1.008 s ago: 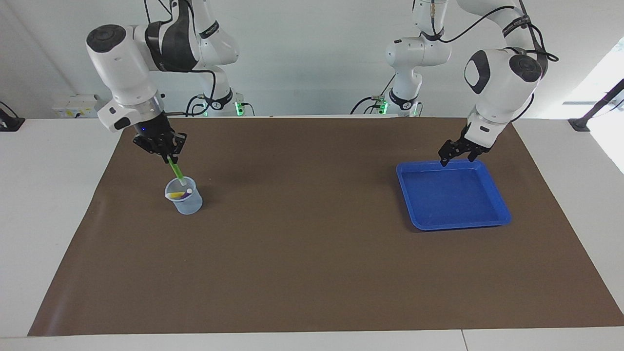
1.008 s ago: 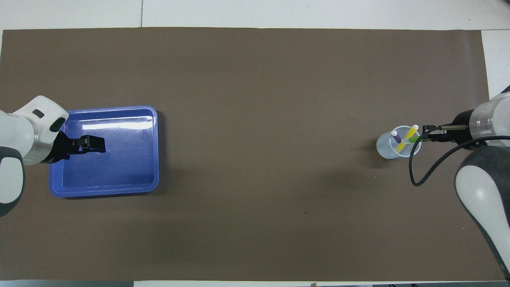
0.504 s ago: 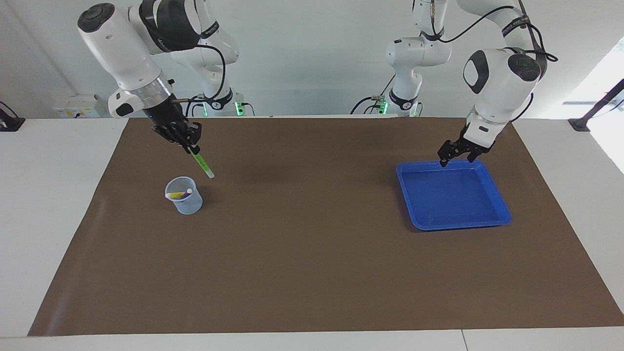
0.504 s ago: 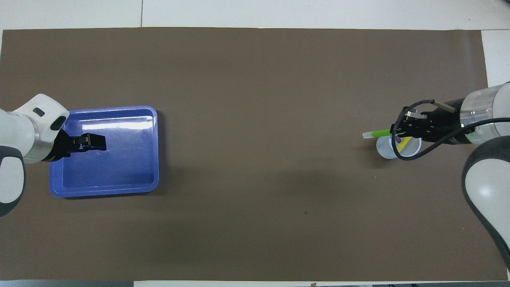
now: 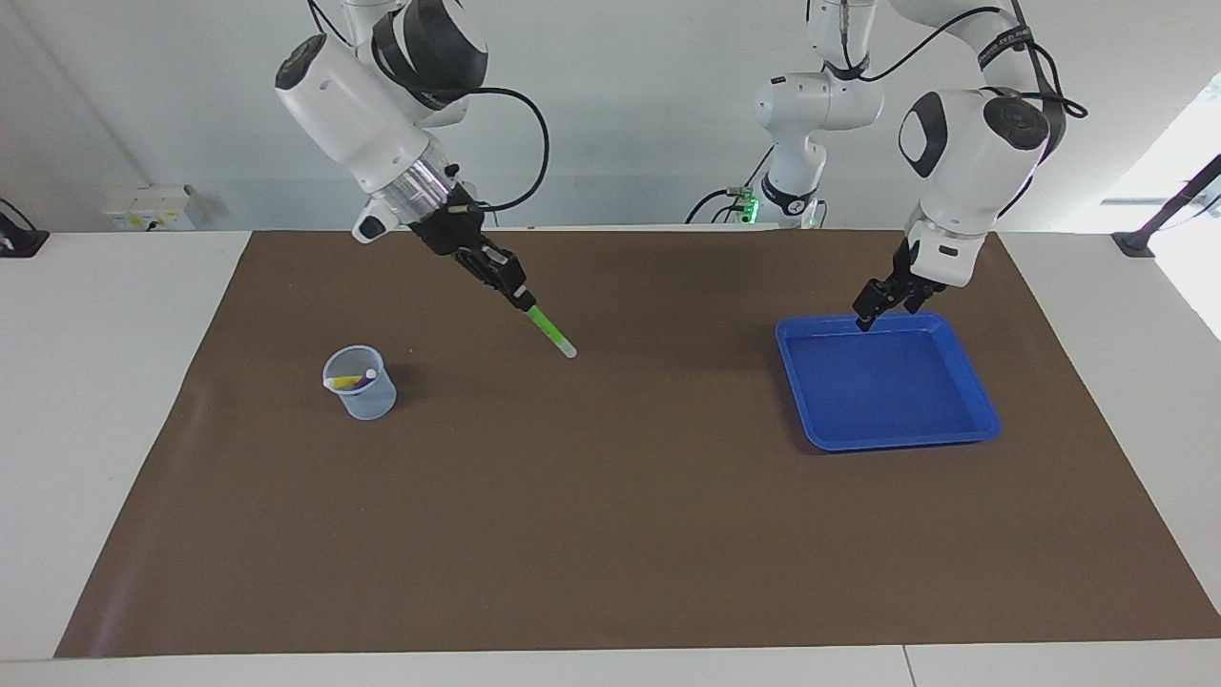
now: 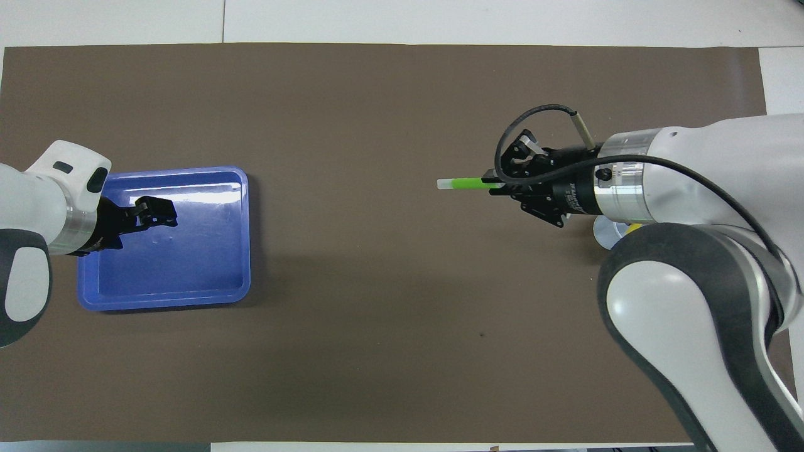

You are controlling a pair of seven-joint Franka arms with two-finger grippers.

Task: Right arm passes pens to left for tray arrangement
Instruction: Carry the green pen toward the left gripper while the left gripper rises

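1 pen is out of the cup now. The right gripper [image 5: 520,298] is clamped on the green pen [image 5: 550,331], fingertips pinched on its upper end so the pale tip angles down toward the table's middle. A second ago that same pen was only just being lifted out of the cup [image 5: 360,383]; since then the arm has swung up and carried it clear, so the gripper now hangs over bare brown mat [image 5: 610,534] between the cup and the tray [image 5: 983,417], closer to the cup. In the overhead view the pen [image 6: 468,183] sticks out roughly level, pointing toward the left arm's end of the table.

The other 2 pens, yellow [image 5: 345,382] and purple, are still lying in the cup, though the purple one is hard to pick out.

The left gripper [image 5: 887,305] has barely budged over that second. It hovers over the middle of the tray, fingers apart, nothing in them, and it looks like it's just waiting. Nothing is in the tray so far.

So my read: pickup done, we're in the carry part of the 1st handover. Next the 2 grippers have to meet somewhere mid-table, and the left has to grab the free pale end without knocking a pen that's held only at 1 end.
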